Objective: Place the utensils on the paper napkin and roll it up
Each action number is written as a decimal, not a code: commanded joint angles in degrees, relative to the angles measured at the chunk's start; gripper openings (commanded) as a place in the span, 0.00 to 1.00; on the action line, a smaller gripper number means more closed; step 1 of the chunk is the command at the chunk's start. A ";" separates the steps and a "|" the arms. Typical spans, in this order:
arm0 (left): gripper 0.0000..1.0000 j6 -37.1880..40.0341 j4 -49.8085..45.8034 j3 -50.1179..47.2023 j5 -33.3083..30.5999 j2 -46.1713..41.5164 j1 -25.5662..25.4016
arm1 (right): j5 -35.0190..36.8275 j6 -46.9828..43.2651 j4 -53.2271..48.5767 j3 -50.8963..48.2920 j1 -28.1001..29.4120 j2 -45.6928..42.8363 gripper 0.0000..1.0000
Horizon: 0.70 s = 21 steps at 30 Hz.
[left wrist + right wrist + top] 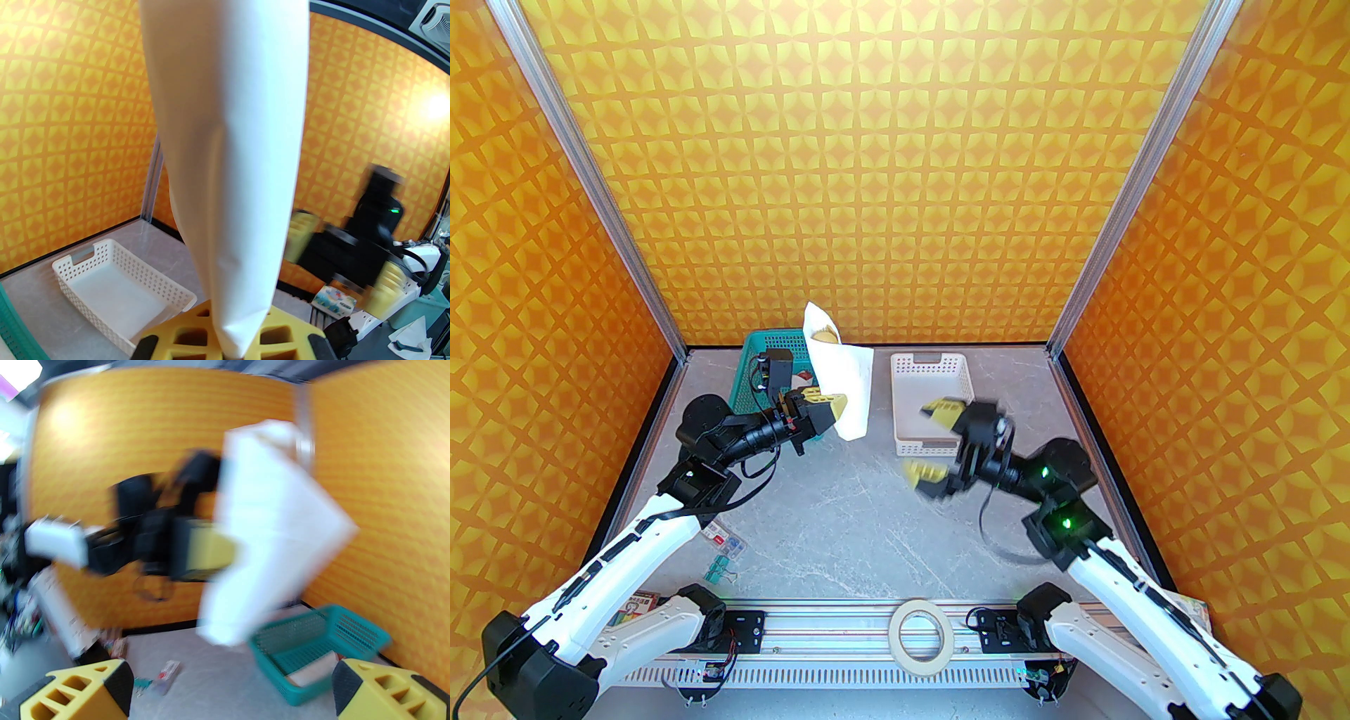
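My left gripper (826, 408) is shut on the lower end of the paper napkin (847, 383), a white wrapped bundle held up in the air beside the green basket (752, 373). A tan wooden utensil tip (823, 335) pokes out of its top end. In the left wrist view the napkin (228, 140) rises straight up from between the yellow fingers (291, 334). My right gripper (935, 444) is open and holds nothing, apart from the napkin, over the near edge of the white basket (928, 365). The right wrist view shows the napkin (267, 528) ahead, blurred, beyond its open gripper (232, 690).
The green basket (351, 630) holds a white roll with a reddish tip (313, 669). The white basket (88, 253) has nothing in it. Small packets (724, 538) and binder clips (721, 566) lie near the left arm. A tape roll (921, 636) sits on the front rail.
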 commanded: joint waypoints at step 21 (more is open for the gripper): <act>0.00 2.11 4.48 -1.85 -0.26 -0.85 -1.22 | 14.68 -9.31 11.46 5.40 10.61 15.24 0.91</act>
